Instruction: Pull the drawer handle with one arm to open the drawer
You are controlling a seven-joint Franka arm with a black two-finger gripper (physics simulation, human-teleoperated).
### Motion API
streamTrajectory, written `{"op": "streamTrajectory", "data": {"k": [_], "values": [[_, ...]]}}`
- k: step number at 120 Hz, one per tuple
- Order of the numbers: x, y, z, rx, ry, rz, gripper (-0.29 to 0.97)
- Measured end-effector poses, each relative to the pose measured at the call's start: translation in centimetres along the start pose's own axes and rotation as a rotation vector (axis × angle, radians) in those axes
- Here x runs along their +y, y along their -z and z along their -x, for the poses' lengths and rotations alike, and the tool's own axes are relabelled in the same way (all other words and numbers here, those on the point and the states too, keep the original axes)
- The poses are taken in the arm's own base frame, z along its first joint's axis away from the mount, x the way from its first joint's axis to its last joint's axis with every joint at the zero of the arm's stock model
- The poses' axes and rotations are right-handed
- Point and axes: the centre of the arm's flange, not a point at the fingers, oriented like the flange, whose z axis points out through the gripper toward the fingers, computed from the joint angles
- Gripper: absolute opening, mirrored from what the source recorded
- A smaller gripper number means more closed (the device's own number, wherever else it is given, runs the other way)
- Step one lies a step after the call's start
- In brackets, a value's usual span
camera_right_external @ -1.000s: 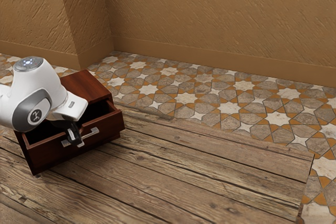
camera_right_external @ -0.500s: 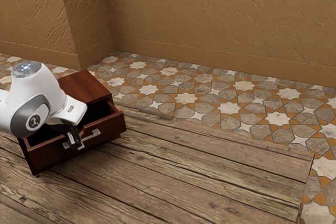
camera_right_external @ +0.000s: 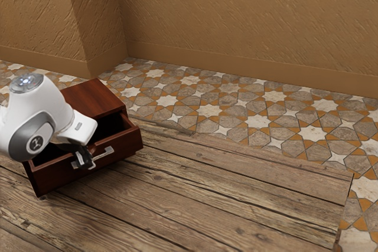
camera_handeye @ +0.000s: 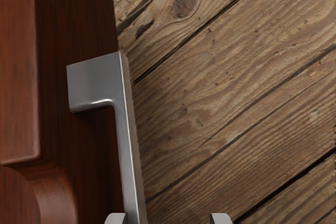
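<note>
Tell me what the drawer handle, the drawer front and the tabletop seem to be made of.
Drawer handle: likely brushed metal, grey with a soft sheen. Drawer front: dark reddish wood, apparently varnished, fine grain. Tabletop: rough, weathered wooden planks with knots and cracks.

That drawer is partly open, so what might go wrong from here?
The claw looks open around the handle, not clamped on it, so it may slip off mid-pull. Nothing visibly anchors the small cabinet to the wooden planks, so pulling the drawer might drag the whole cabinet instead.
</note>
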Motion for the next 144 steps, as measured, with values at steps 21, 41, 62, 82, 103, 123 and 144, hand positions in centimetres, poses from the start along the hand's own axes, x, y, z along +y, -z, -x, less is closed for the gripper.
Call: {"op": "streamTrajectory", "data": {"k": [21,41,62,82,103,123,144], "values": [[0.5,0.1,-0.1,0.005,-0.009,-0.008,0.13],[1.1,0.4,0.0,0.013,-0.014,-0.016,0.13],[1.3,0.4,0.0,0.018,-0.013,-0.02,0.13],[1.3,0.4,0.2,0.022,-0.008,-0.025,0.13],[1.6,0.6,0.4,0.022,-0.01,-0.042,0.13],[1.7,2.0,-0.2,0.047,-0.024,-0.074,0.15],[3.1,10.7,-3.4,0.091,-0.091,-0.171,0.31]]}}
